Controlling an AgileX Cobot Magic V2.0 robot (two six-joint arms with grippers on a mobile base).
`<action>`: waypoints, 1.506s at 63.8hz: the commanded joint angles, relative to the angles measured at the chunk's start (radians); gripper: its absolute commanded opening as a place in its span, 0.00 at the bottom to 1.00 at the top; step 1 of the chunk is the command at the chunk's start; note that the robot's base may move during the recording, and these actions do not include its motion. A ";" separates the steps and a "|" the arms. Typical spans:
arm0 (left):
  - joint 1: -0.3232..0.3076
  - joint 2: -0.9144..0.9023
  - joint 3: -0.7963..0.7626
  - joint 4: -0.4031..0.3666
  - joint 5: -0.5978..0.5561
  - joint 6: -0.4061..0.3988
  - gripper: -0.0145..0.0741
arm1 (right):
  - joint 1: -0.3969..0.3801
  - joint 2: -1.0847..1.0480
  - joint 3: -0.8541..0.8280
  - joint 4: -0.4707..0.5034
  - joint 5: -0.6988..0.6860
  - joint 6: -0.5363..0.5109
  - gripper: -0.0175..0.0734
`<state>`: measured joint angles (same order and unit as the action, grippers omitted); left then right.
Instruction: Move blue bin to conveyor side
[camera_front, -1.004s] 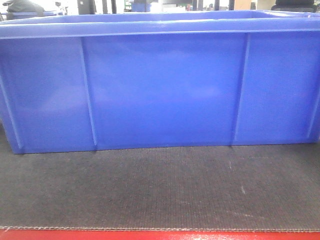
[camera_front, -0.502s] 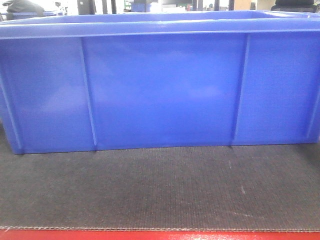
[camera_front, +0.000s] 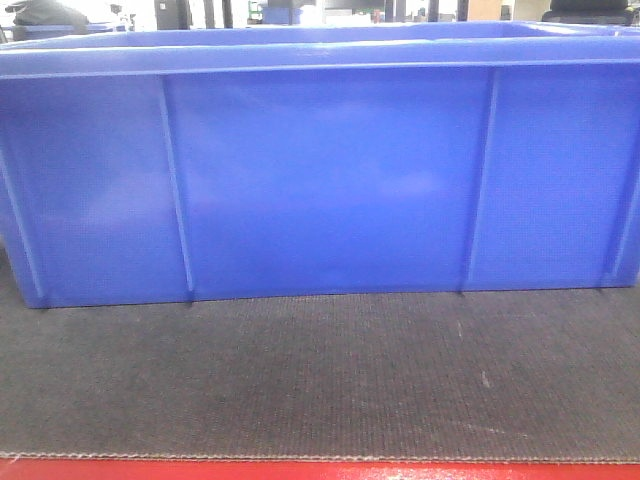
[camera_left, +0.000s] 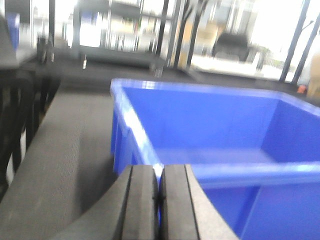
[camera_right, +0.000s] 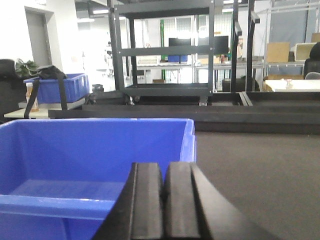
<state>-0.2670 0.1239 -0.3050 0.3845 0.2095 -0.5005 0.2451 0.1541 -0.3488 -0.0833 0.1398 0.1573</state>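
I see both jaws pressed together at the blue bin (camera_front: 320, 180) near rim, its long axis running 9-to-3 across the conveyor (camera_front: 320, 380).

Empty blue bin (camera_front: 320, 180) sits upright on grey conveyor (camera_front: 320, 380).

Left pincer (camera_left: 159, 200) pads pressed together, no gap, pointing fwd and level. Right pincer (camera_right: 165, 200) same: pads closed flat vs each other, nothing visible between.
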 joint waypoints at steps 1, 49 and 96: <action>-0.005 -0.050 0.003 0.005 -0.018 -0.008 0.16 | -0.006 -0.015 0.002 -0.013 -0.011 -0.001 0.09; -0.005 -0.083 0.003 0.005 -0.018 -0.008 0.16 | -0.040 -0.018 0.013 -0.013 -0.014 -0.001 0.09; -0.005 -0.083 0.003 0.005 -0.015 -0.008 0.16 | -0.199 -0.154 0.349 0.069 -0.100 -0.095 0.09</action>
<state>-0.2670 0.0439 -0.3042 0.3864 0.2096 -0.5005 0.0501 0.0081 0.0000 -0.0182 0.0716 0.0714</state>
